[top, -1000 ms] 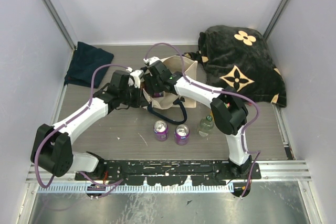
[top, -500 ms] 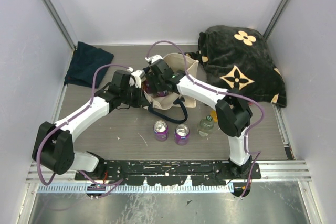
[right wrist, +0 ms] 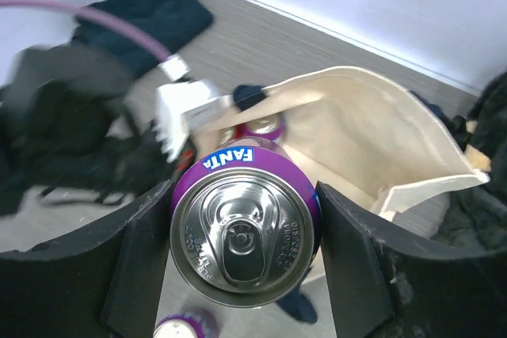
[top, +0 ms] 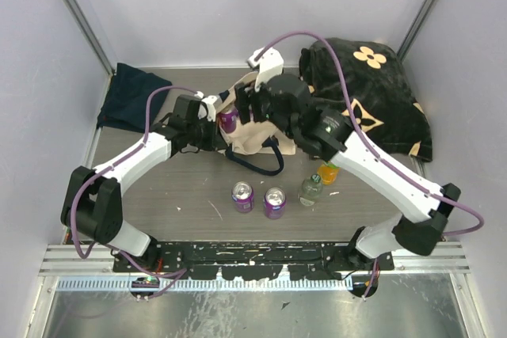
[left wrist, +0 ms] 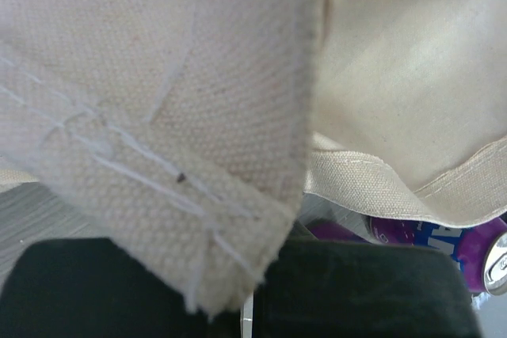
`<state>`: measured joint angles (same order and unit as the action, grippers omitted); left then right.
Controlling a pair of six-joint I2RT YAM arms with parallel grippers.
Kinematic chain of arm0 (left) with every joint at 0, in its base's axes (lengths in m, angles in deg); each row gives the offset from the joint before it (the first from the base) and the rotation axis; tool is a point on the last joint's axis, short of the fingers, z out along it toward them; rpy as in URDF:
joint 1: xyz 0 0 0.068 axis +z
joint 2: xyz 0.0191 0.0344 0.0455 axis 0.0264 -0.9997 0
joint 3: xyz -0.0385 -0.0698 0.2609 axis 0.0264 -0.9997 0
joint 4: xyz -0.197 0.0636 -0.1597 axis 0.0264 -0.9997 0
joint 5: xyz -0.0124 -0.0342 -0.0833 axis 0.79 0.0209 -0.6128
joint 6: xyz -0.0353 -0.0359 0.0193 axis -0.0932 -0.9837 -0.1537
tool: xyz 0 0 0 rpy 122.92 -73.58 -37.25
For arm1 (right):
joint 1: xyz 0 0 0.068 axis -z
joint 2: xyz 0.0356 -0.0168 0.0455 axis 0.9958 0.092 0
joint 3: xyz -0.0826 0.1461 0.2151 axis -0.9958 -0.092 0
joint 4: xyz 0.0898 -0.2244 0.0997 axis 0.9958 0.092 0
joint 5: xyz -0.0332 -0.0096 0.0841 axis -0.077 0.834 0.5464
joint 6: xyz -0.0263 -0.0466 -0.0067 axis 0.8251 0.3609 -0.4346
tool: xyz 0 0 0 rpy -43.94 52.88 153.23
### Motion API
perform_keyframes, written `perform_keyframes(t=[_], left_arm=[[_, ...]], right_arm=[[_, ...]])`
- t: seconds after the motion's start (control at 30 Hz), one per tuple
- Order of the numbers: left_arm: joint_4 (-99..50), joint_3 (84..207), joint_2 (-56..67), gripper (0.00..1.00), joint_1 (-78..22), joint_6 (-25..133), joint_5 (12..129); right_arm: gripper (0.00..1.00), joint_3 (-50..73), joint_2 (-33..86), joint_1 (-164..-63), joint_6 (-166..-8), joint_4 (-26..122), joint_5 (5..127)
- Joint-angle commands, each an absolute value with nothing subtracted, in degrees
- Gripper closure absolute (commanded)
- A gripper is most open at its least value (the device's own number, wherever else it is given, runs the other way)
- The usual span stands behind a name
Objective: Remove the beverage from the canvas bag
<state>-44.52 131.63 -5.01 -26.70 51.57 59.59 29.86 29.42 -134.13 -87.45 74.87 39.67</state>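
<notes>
Entry: your right gripper point(right wrist: 245, 235) was clamped on the Fanta can point(right wrist: 245, 231), one black finger point(right wrist: 142, 263) pressed flat to each side of it. The can was tipped well over, lid and pull tab facing the wrist camera. In the top view it sat over the left part of the canvas bag point(top: 255, 142) mouth, just beside your left gripper point(top: 210, 126). How high it hung above the rim could not be read from overhead. The left gripper was pinched shut on the bag's stitched rim, and its wrist view was filled with coarse cream weave and a doubled hem. Judgement: the can needed to go toward the near side, over the soft front wall and the drooping navy handle point(top: 257, 165), to the bare wood-grain table point(top: 174, 195). The right arm already had it, so the left had only to hold the mouth. Materials: smooth rigid aluminium with a glossy purple label, against limp canvas that could sag or snag. A second purple can top point(right wrist: 257, 126) showed inside the bag. Two more purple cans point(top: 242, 194) and a clear bottle point(top: 310, 189) stood on the table near you.
</notes>
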Motion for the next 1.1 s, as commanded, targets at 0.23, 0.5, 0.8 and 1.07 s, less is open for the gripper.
perform_keyframes(t=[0.23,0.5,0.8,1.07], left_arm=[[-45.6,135.0,-11.5,0.99,-21.1,49.7,57.8],[-46.2,136.2,-10.5,0.99,-19.7,48.7,53.9],[-44.9,134.4,-10.3,0.99,-19.7,47.2,52.2],[-44.1,133.4,-10.0,0.99,-19.7,46.8,52.0]], right_arm=[[0.99,20.1,24.7,-148.7,-90.4,69.6,39.0],[0.99,14.0,30.0,-148.9,-89.0,61.3,45.7],[1.00,12.4,37.3,-148.2,-88.7,58.7,47.3],[0.99,5.4,40.6,-146.7,-91.2,53.8,50.3]])
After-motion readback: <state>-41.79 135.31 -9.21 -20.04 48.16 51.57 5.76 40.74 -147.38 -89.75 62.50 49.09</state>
